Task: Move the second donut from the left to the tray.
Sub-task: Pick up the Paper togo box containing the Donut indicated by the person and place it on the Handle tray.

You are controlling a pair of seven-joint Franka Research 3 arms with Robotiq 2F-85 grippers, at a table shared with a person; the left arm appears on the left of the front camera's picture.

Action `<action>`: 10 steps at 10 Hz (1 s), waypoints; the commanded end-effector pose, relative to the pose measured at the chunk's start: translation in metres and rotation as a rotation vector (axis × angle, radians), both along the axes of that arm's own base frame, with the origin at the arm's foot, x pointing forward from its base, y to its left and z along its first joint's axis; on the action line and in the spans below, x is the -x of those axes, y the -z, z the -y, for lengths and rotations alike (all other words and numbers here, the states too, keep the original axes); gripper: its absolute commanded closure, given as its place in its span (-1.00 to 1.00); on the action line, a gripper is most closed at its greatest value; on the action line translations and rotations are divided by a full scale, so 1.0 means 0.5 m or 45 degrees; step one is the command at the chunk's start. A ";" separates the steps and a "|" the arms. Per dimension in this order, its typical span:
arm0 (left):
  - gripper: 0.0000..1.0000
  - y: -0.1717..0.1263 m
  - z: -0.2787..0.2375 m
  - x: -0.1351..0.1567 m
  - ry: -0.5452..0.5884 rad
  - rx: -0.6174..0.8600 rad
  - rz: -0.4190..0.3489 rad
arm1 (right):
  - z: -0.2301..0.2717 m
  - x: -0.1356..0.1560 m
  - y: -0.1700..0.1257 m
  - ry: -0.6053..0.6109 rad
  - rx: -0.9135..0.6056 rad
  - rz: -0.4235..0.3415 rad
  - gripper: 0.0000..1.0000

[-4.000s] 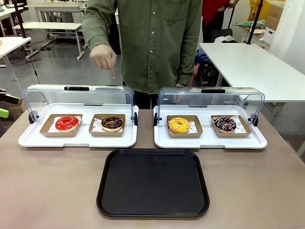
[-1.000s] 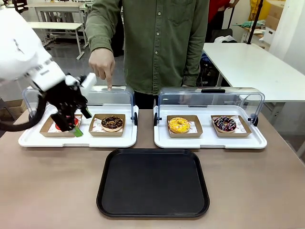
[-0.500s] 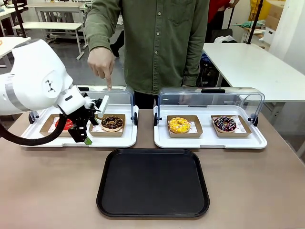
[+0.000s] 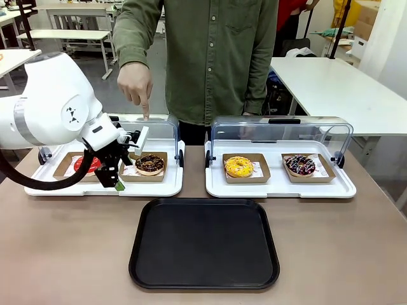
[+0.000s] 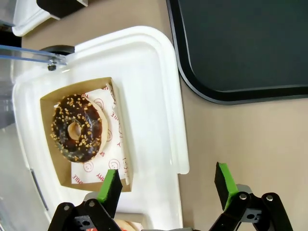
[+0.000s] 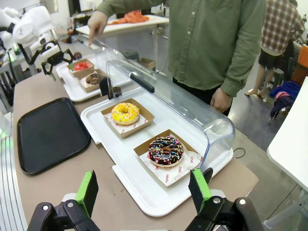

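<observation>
Though wide-spread, left tool astride display tray rim, near chocolate donut.

Dark chocolate icing, pale sprinkles on the second donut from the left; brown box; black tray; white display tray.

White worktables on a grey floor, evenly lit

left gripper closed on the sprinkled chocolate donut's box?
No; the left wrist view shows the left gripper wide open, gripping nothing, with the chocolate donut sitting in its box beyond it.
</observation>
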State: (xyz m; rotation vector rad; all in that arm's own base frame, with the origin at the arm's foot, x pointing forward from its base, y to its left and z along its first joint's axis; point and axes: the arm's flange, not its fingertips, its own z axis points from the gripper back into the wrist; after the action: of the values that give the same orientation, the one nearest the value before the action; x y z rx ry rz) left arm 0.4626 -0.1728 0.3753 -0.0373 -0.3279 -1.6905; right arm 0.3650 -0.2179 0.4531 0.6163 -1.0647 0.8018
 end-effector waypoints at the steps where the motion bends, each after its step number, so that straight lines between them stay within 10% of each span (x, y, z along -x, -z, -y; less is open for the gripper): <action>1: -1.00 0.002 -0.011 0.014 0.024 0.024 -0.002 | 0.001 -0.006 0.000 0.002 -0.014 0.057 -1.00; 10: -1.00 0.058 -0.025 -0.120 -0.100 -0.077 -0.020 | 0.001 -0.006 0.000 0.002 -0.014 0.057 -1.00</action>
State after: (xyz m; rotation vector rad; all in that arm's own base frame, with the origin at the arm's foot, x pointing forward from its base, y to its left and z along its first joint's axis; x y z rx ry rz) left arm 0.5175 -0.1566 0.3456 -0.0155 -0.2779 -1.6276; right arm 0.3649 -0.2180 0.4529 0.6165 -1.0645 0.8015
